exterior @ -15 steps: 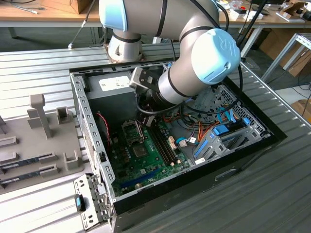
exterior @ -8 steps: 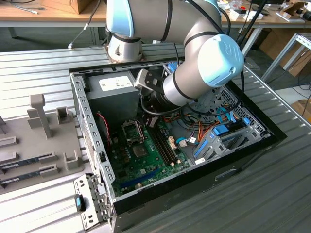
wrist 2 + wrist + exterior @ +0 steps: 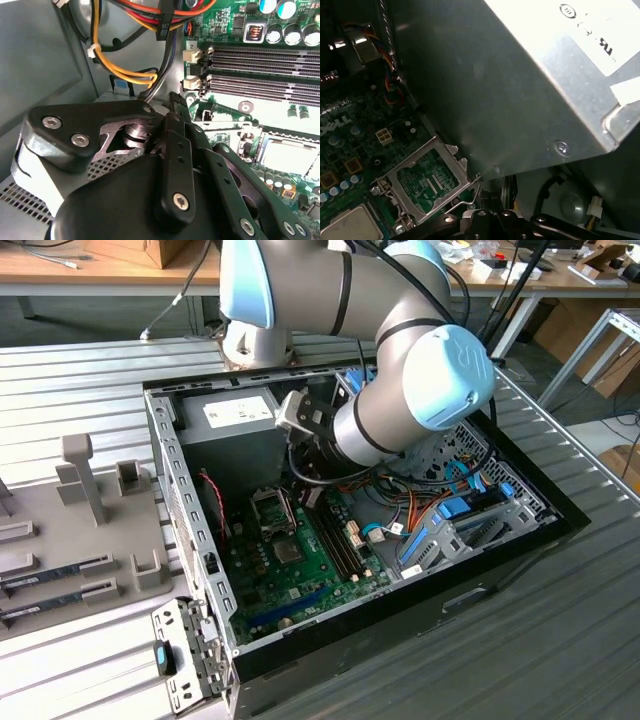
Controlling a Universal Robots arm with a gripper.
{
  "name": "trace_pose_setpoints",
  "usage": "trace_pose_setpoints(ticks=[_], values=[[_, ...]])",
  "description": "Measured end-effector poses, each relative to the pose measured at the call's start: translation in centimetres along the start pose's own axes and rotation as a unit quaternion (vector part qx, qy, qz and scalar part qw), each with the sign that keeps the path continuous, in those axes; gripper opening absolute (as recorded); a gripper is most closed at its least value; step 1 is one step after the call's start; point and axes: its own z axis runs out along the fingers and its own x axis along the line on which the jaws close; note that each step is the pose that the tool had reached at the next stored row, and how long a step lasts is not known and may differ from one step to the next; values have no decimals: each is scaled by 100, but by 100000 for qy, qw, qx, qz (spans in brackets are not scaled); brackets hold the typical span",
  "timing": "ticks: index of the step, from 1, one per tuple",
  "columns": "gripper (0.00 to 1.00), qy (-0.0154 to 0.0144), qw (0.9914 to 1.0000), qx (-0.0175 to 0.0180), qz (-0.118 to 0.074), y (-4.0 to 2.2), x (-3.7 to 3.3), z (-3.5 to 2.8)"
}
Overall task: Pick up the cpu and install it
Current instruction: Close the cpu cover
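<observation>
The cpu (image 3: 289,155), a flat silver square, lies in the motherboard socket (image 3: 272,508); its corner also shows in the first wrist view (image 3: 349,226). The socket's metal load plate (image 3: 427,181) stands flipped open beside it, green board showing through its window. My gripper (image 3: 304,476) hangs inside the open computer case, just above and beside the socket, close to the power-supply box (image 3: 545,75). Its black linkage (image 3: 175,165) is in the foreground of the second wrist view. Nothing is seen held.
Empty memory slots (image 3: 265,70) run alongside the socket. A bundle of orange, yellow and black cables (image 3: 130,60) hangs near the gripper. The case wall (image 3: 185,495) is on the exterior view's left, a grey tray (image 3: 70,530) with memory sticks beyond it, drive bays (image 3: 470,525) on the right.
</observation>
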Motion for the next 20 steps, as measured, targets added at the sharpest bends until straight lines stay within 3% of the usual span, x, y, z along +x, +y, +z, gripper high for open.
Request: trace_pose_setpoints(ticks=[6,11,20], values=[[11,-197,100000,-122,-41,61,46,20],[11,-237,100000,-107,-67,68,52,19],[11,-367,99999,56,-153,104,30,-66]])
